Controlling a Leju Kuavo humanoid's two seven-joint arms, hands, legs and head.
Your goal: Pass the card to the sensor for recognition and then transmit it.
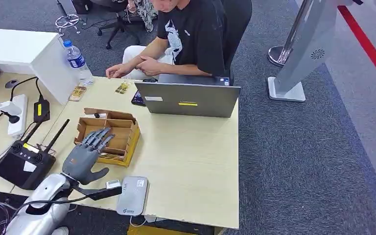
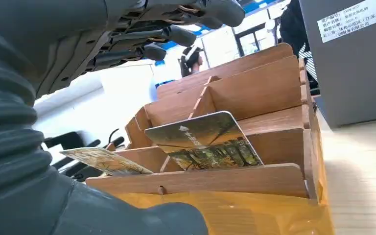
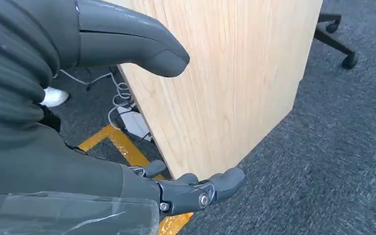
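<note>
Left hand [image 1: 84,157] apparently empty, fingers [image 1: 98,137] over card holder [image 1: 123,128]

Desk [image 1: 196,161] w/ laptop [image 1: 188,99], card box [image 1: 108,135], reader [image 1: 132,196]

Left hand [image 2: 142,34] open above wooden card holder [image 2: 254,181] — two cards [image 2: 203,139] leaning in the slots.

Both hands [image 1: 84,157] [image 3: 127,122] empty, fingers apart.
</note>
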